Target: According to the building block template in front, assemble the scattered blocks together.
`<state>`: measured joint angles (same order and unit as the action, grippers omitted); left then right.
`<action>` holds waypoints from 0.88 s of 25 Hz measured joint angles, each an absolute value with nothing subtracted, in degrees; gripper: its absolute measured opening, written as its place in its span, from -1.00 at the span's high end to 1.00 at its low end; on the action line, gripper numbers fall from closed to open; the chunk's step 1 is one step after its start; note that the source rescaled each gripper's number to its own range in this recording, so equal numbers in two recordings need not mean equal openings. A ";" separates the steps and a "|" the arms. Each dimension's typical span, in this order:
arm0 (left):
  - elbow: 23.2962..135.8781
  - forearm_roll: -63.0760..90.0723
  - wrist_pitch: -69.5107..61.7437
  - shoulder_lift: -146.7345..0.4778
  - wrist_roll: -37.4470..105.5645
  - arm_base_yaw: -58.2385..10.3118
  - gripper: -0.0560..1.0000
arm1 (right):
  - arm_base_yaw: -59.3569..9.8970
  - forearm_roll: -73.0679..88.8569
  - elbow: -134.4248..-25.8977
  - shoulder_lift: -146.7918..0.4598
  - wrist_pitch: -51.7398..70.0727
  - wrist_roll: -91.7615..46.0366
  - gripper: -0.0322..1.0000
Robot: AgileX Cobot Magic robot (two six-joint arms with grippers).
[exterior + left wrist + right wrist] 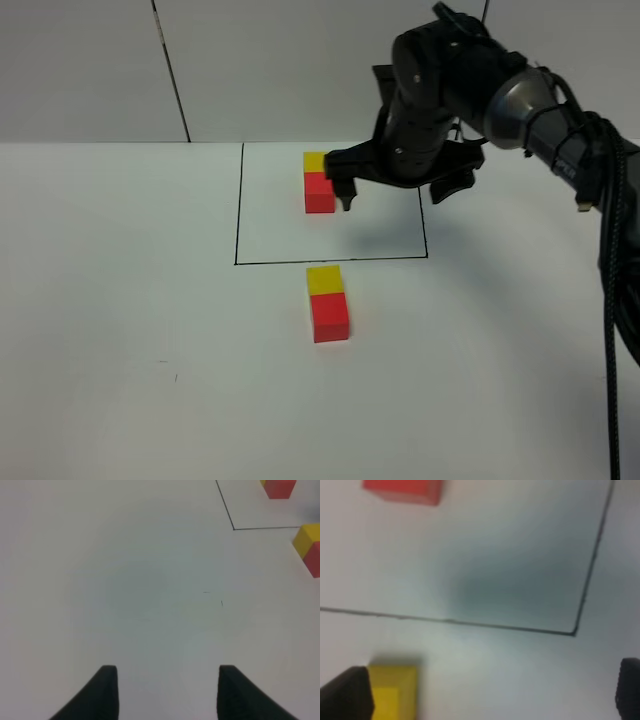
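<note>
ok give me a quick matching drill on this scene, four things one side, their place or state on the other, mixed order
1 framed block pair
2 unframed block pair
3 right gripper
4 left gripper

a shut, over bare table
b inside the black rectangle
c open, above the rectangle
d just outside the rectangle's near line

Pairs: 1-b, 2-d, 3-c, 4-a

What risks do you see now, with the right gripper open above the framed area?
1. The right gripper hangs open right beside the framed yellow and red pair; its fingertips are well above the red cube, but coming down too close may push the template out of place.
2. The assembled pair sits just outside the black line; a low retreat of the arm might knock the two cubes apart.
</note>
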<state>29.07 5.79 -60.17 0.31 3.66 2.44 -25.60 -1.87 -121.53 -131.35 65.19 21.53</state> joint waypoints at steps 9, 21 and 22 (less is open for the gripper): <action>29.07 5.79 -60.17 0.31 3.66 2.44 0.86 | -12.97 -2.18 -121.53 -130.99 64.19 14.20 -0.98; 29.07 5.79 -60.17 0.31 3.66 2.44 0.86 | -11.76 -5.42 -116.69 -121.09 58.94 12.07 -0.83; 29.07 5.79 -60.17 0.31 3.66 2.44 0.86 | -11.64 -5.67 -114.92 -119.66 57.89 11.98 -0.82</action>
